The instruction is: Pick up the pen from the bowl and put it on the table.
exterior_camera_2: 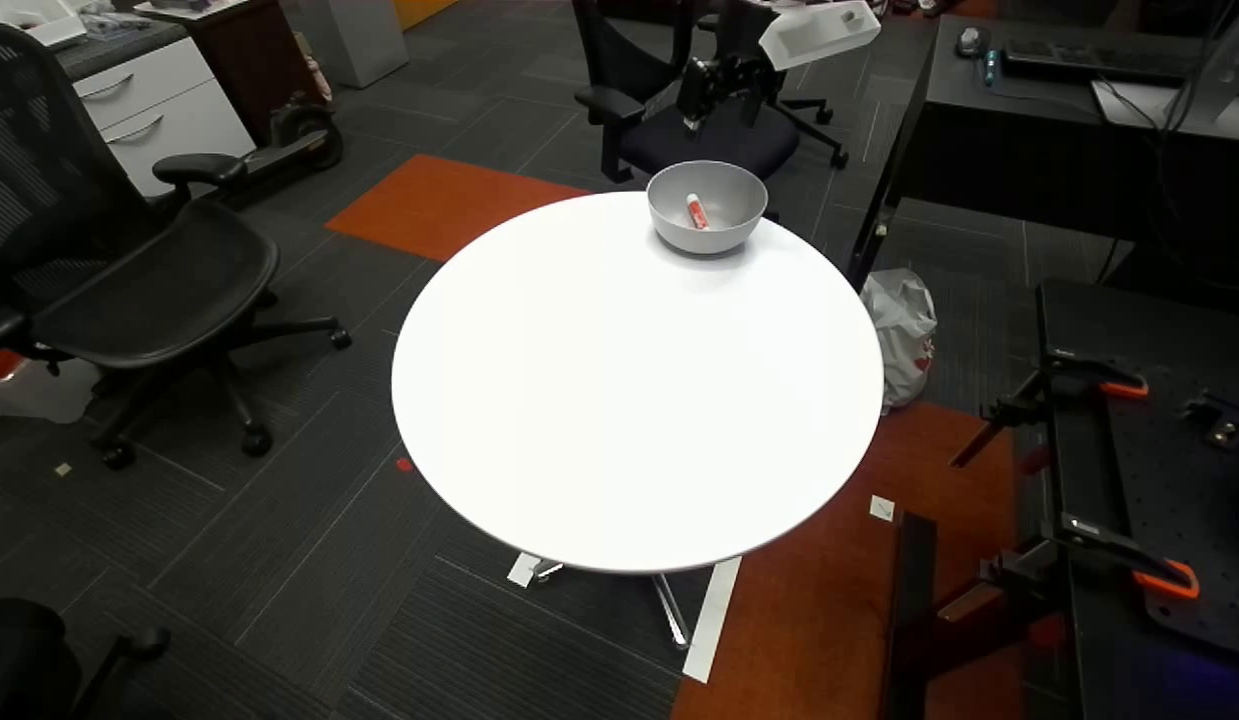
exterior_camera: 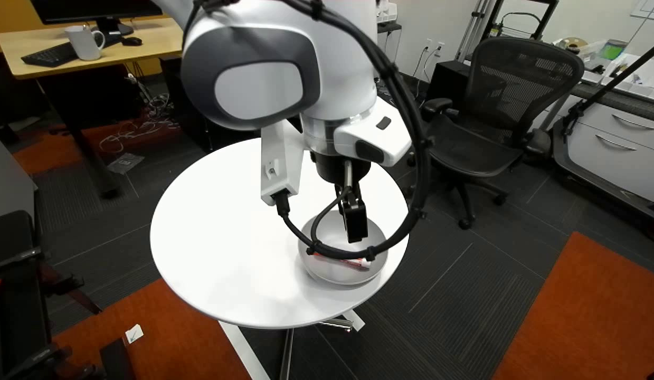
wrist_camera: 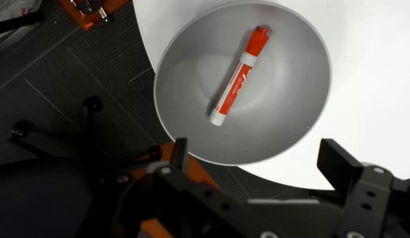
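Note:
The pen, a red and white marker, lies inside the bowl in the wrist view [wrist_camera: 236,81], with its red cap away from my gripper. It also shows in both exterior views [exterior_camera: 359,262] [exterior_camera_2: 697,211], partly behind a cable in one of them. The light grey bowl [wrist_camera: 284,109] stands near the edge of the round white table [exterior_camera_2: 629,390]; the bowl also shows in both exterior views [exterior_camera: 345,275] [exterior_camera_2: 741,205]. My gripper [wrist_camera: 254,142] is open and empty, fingers wide apart, above the bowl's rim on the table-edge side. It shows in both exterior views [exterior_camera: 354,232] [exterior_camera_2: 721,112], raised above the table.
A looping black cable [exterior_camera: 411,211] hangs from the arm and passes in front of the bowl in an exterior view. Black office chairs [exterior_camera: 506,105] [exterior_camera_2: 149,260] stand around the table. A wooden desk [exterior_camera: 20,39] with a mug [exterior_camera: 85,42] is behind. A black bench with clamps [exterior_camera_2: 1109,560] stands beside the table.

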